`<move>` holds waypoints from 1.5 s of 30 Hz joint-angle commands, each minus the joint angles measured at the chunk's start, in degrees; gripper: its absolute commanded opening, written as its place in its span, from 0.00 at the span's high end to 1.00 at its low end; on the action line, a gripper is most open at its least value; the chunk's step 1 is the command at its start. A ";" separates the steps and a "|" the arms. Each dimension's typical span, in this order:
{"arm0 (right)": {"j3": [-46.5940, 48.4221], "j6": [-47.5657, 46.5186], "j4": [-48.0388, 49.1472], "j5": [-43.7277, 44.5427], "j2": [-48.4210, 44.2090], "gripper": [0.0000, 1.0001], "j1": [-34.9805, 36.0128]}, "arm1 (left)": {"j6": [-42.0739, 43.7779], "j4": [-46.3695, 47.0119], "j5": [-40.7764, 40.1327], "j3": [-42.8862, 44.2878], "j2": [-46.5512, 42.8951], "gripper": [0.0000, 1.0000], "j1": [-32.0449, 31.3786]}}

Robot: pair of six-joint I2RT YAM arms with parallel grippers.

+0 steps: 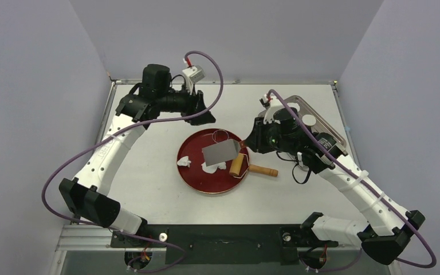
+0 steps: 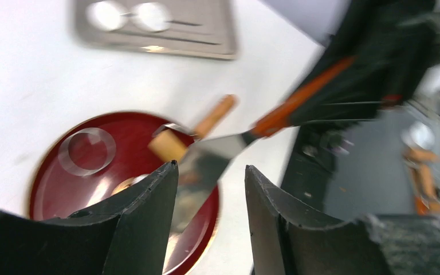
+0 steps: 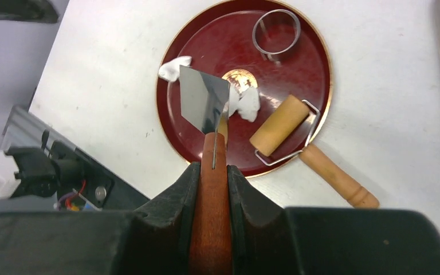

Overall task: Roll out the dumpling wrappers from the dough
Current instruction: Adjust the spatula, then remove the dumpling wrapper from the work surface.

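Red plate [image 3: 298, 63] carries the dough [image 3: 246, 103]: ragged white scraps at its centre and left rim. Right gripper [image 3: 209, 172] clamps the scraper [image 3: 203, 103] by its wooden handle, blade over the scraps, probably to lift them. Left gripper [image 2: 209, 189] hangs beyond the plate's far rim, half open, empty.

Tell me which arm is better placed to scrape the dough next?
Right. The right pincer grips the scraper, blade near the dough; the left pincer is open and empty.
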 commanded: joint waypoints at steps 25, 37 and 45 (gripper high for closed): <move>44.99 3.83 -35.50 31.00 34.64 1.00 13.60 | -11.96 22.80 -44.39 -36.93 4.54 0.46 9.72; 46.83 5.18 -34.09 35.14 35.23 1.00 15.97 | -13.66 28.59 -45.44 -39.97 7.11 0.48 8.18; 47.10 4.77 -33.31 34.49 37.60 1.00 16.11 | -13.65 30.30 -47.38 -42.02 7.14 0.54 7.61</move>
